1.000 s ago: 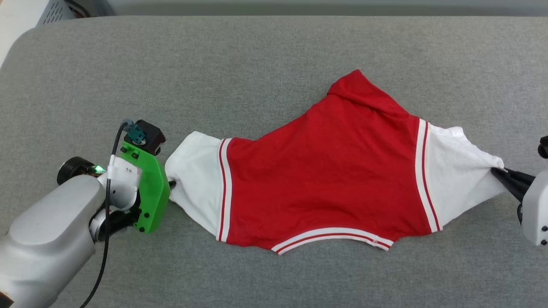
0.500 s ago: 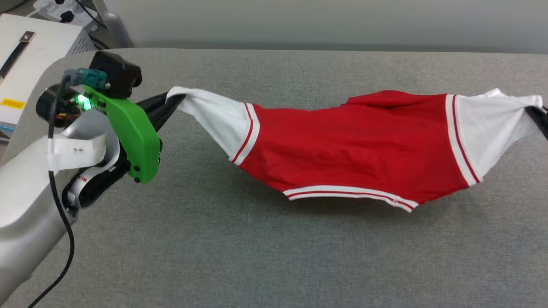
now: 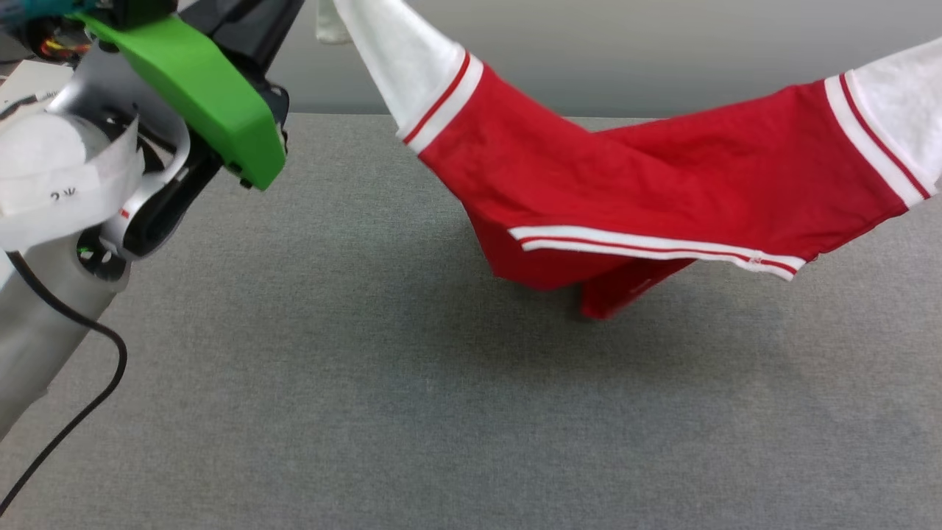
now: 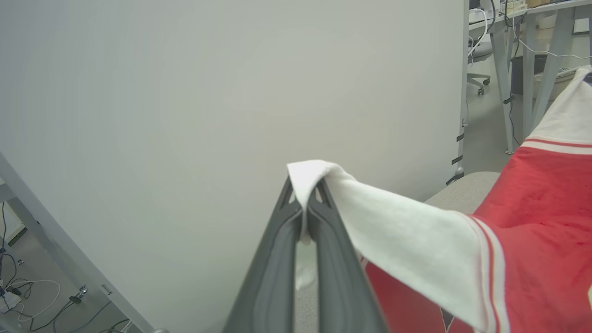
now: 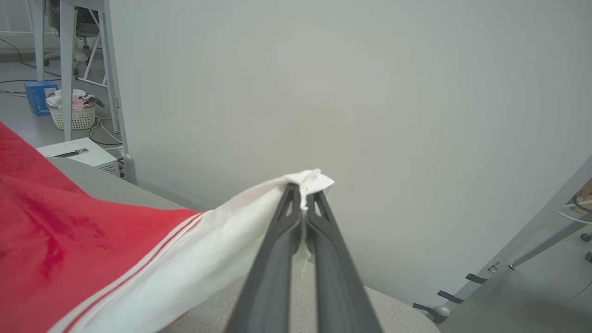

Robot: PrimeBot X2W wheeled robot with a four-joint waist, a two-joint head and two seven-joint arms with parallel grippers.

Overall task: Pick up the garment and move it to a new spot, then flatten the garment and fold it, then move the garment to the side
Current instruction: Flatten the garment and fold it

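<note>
The garment [image 3: 662,184], red with white sleeves and striped trim, hangs stretched in the air above the grey table [image 3: 368,405]; its lowest fold droops close to the table surface. My left gripper [image 4: 304,185] is shut on the tip of one white sleeve [image 4: 407,240]. The left arm with its green bracket [image 3: 199,96] stands high at the upper left of the head view. My right gripper [image 5: 303,187] is shut on the tip of the other white sleeve [image 5: 222,240]. The shirt's front print is hidden.
A pale grey partition wall [image 4: 231,92] rises behind the table. White desk legs [image 4: 504,69] and cables stand beyond it. In the right wrist view a laundry basket [image 5: 74,111], a blue box [image 5: 39,97] and a white unit [image 5: 78,155] sit off the table's end.
Both grippers have lifted the garment by its sleeves from lying flat on the table to hanging in the air. The head camera has tilted up as well.
</note>
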